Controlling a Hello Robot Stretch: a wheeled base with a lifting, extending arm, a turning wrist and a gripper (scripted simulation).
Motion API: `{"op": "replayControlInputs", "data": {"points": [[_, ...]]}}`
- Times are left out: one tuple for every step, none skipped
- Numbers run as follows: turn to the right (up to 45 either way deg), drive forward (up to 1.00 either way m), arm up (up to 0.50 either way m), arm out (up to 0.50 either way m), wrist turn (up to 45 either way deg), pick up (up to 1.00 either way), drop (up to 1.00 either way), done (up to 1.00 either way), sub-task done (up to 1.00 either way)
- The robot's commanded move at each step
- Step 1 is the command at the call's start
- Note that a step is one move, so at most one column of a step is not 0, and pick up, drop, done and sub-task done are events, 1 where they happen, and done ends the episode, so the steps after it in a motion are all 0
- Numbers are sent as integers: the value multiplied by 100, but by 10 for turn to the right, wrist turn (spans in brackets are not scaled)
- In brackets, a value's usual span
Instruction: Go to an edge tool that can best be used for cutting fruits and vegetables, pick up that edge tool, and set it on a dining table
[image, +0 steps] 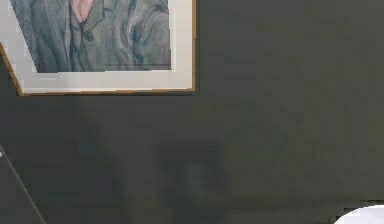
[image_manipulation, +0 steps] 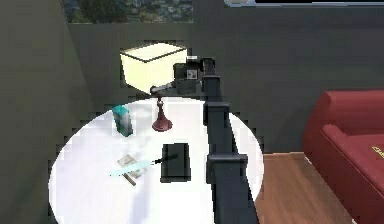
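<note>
Worktop (image_manipulation: 90, 170) was round, smooth white | lamp (image_manipulation: 152, 66) had boxy cream shade | black slab (image_manipulation: 175, 163) lay flat | pincer (image_manipulation: 163, 91) near lamp: couldn't tell spread or load

A dark grey-green wall (image_manipulation: 290, 60) rises beyond the tool (image_manipulation: 160, 92). Below the tool spreads a round white desk (image_manipulation: 75, 165), and a lamp (image_manipulation: 150, 65) with a cream shade and a dark red foot stands close by the tool. Well apart, toward the arm side view's right, a red sofa (image_manipulation: 345, 125) sits on a wooden floor (image_manipulation: 300, 195). In the forward view, a framed picture (image: 100, 45) hangs on a dark wall.
</note>
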Motion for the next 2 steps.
{"op": "replayControlInputs", "data": {"points": [[0,0,8,0,0,0,0,0,0],[0,0,0,-8,0,0,0,0,0]]}}
